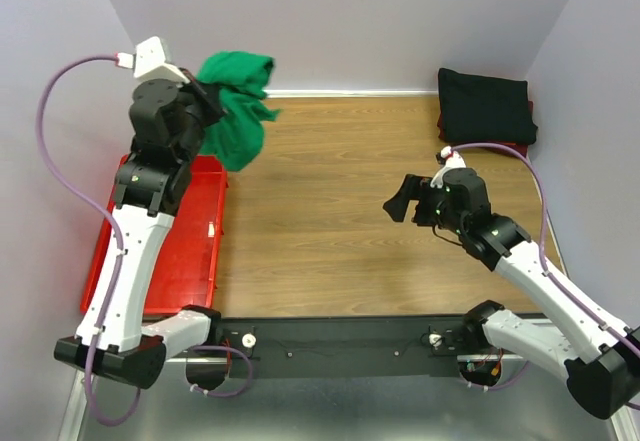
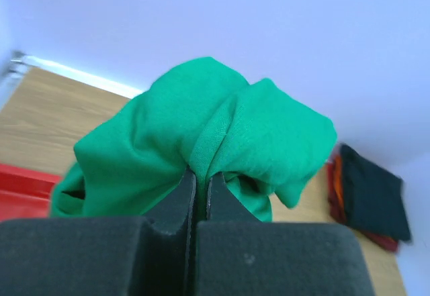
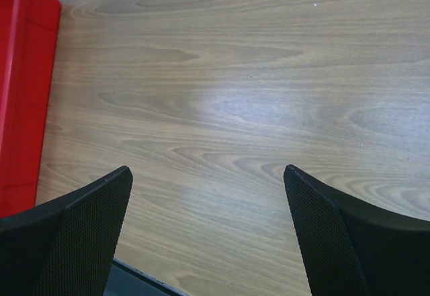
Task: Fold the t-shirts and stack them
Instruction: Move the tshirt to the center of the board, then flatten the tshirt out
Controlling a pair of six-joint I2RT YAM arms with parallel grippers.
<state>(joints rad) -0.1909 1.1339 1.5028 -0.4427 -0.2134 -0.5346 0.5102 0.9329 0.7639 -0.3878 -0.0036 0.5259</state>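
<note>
A bright green t-shirt (image 1: 236, 104) hangs bunched in the air at the back left, above the far end of the red tray. My left gripper (image 1: 207, 93) is shut on a fold of the green t-shirt (image 2: 215, 135); in the left wrist view the cloth is pinched between the two closed fingers (image 2: 180, 199). A folded black t-shirt (image 1: 485, 106) lies at the back right corner on top of a dark red t-shirt (image 1: 527, 139), of which only an edge shows. My right gripper (image 1: 404, 199) hovers open over bare table, nothing between its fingers (image 3: 87, 222).
A red plastic tray (image 1: 195, 261) lies along the left side of the wooden table (image 1: 330, 221), under my left arm. White walls close the back and both sides. The arm bases stand on a black rail (image 1: 350, 341) at the near edge.
</note>
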